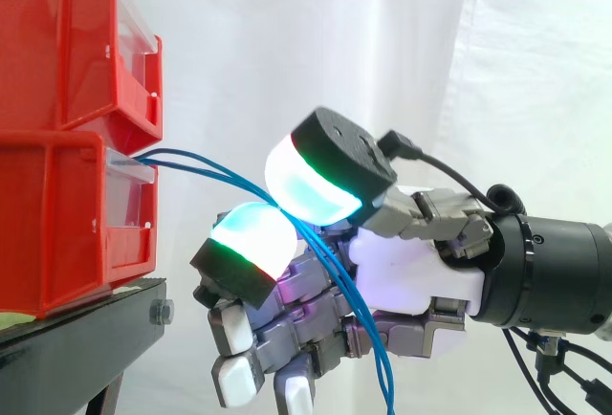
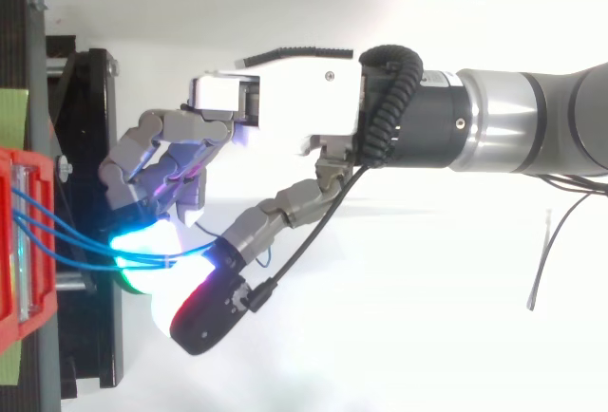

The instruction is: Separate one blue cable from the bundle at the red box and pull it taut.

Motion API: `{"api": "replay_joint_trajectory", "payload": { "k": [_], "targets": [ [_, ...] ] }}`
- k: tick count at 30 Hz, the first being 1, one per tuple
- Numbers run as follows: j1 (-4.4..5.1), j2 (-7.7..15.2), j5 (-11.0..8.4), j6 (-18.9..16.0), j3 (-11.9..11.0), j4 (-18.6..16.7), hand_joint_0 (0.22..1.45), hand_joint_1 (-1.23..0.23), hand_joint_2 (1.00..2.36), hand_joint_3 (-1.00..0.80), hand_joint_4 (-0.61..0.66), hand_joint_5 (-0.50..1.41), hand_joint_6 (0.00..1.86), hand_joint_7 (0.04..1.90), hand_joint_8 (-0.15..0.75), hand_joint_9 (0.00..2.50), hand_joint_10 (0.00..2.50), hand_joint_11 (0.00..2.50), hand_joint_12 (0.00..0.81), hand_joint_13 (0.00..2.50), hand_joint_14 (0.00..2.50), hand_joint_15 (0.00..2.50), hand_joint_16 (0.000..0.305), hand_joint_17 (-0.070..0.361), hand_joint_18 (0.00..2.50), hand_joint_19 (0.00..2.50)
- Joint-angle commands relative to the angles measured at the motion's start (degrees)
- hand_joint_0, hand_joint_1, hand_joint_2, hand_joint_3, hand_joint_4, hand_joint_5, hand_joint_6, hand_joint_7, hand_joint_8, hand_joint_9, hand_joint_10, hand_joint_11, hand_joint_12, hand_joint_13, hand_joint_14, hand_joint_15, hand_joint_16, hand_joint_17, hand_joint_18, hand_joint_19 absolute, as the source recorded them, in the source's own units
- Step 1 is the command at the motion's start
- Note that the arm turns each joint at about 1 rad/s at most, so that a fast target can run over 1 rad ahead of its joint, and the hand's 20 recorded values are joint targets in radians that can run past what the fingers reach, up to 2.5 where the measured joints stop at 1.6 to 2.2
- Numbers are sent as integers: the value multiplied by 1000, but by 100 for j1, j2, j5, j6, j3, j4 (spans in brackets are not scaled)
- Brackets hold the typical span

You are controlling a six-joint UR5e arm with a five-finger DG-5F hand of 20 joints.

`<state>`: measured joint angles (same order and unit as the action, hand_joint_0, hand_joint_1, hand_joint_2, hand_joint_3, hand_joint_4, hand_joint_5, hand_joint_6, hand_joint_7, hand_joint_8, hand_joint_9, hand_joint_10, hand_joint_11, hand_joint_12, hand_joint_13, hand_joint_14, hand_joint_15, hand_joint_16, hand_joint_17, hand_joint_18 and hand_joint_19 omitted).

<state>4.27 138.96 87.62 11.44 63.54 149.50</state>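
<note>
Hand [image 1: 413, 276] closed in pinch on blue cables [image 1: 204, 167], held between two glowing pads [image 1: 256, 231]. Several strands run together from front of lower red bin [image 1: 57, 229] into pinch, then hang down across palm. Bin sits on black stand [image 1: 86, 329]

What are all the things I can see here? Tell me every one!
red bins: two, red, stacked at the left
blue cables: several strands, blue, leaving the lower bin, running right, then hanging down
black stand: one, black, under the bins
white curtain: one, white, behind everything
arm: one, silver and black, coming in from the right
hand: one, grey and white, its glowing pads pinching the cables
</note>
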Motion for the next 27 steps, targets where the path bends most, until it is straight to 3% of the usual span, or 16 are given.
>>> {"api": "replay_joint_trajectory", "payload": {
  "k": [1,5,8,14,19,21,27],
  "targets": [
    [-5,0,1,-2,-8,0,487,-615,1000,-500,276,-184,909,1014,469,1011,17,1035,430,899,16,530,57,129,966,632],
    [-5,0,9,-2,-26,0,510,-582,1000,-500,268,-183,895,1017,458,984,17,993,407,864,16,527,53,118,907,625],
    [-5,0,18,-2,-26,0,604,-593,1000,-500,249,-182,887,1041,434,974,19,987,384,842,18,523,48,108,861,652],
    [-5,0,18,-2,-34,0,649,-754,1018,-230,160,-178,895,1102,427,970,19,1001,386,840,18,525,48,108,860,659],
    [-14,0,18,-2,-26,0,752,-920,1011,-368,123,-194,922,1064,410,949,19,1030,393,845,19,533,49,110,898,639],
    [-5,0,18,-2,-26,9,797,-932,1001,-486,122,-191,921,1075,401,957,19,1039,390,854,19,543,48,109,894,631],
    [-5,0,18,-2,-26,26,816,-947,1000,-500,134,-178,923,1109,399,987,21,1058,390,873,19,545,48,108,902,601]
  ]
}}
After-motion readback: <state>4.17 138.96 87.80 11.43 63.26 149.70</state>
